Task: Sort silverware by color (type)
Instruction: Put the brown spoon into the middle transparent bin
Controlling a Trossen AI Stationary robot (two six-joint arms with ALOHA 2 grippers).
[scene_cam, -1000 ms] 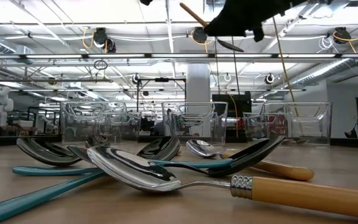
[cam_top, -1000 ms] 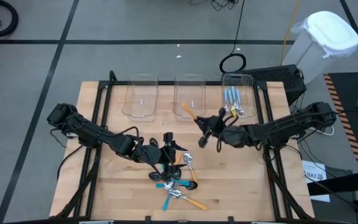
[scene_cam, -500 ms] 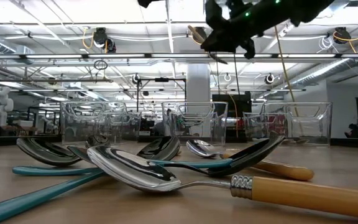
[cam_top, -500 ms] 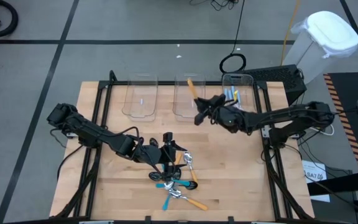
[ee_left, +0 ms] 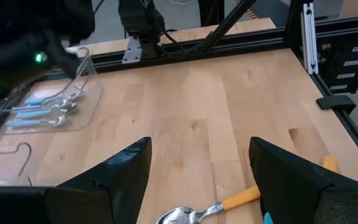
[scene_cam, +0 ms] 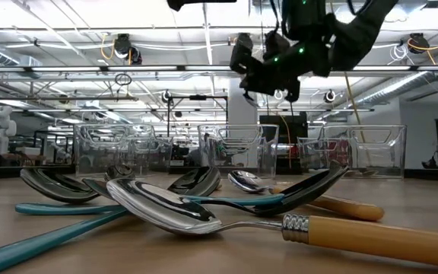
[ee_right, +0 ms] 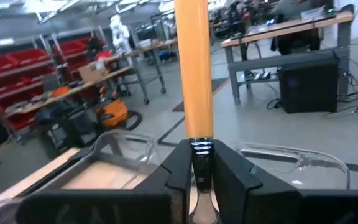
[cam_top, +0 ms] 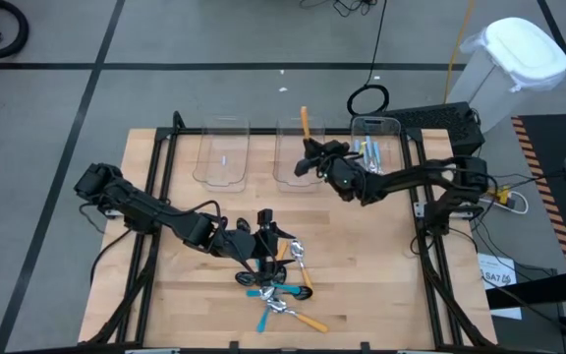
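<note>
My right gripper (cam_top: 312, 159) is shut on an orange-handled spoon (cam_top: 304, 124), above the near part of the middle clear bin (cam_top: 285, 175) at the far edge. The low view shows it high over the table (scene_cam: 268, 70). A pile of spoons (cam_top: 281, 290) with teal and orange handles lies on the wood near the front edge; in the low view their bowls rest on the table (scene_cam: 166, 209). My left gripper (cam_top: 266, 246) hangs part open well above the far side of that pile, with an orange-handled spoon (ee_left: 219, 207) below its fingers. My right gripper pinches the spoon's thin neck (ee_right: 199, 157), just behind the metal collar at the end of the orange handle (ee_right: 192, 68). The fingers lie about level and along the spoon. The handle sticks out past the fingertips toward the far edge; the bowl is hidden between the fingers. The spoon is lifted clear.
Three clear bins stand in a row at the far edge: the left one (cam_top: 222, 153), the middle one, and the right one (cam_top: 389, 128) with several light-blue spoons (ee_left: 39, 112) in it. Black frame rails (cam_top: 161, 167) run along the table's sides.
My right gripper has carried the orange-handled spoon toward the far edge, sinking somewhat, from mid-table to over the middle bin. It has turned, so the handle now points at the far edge instead of slanting far-left.
</note>
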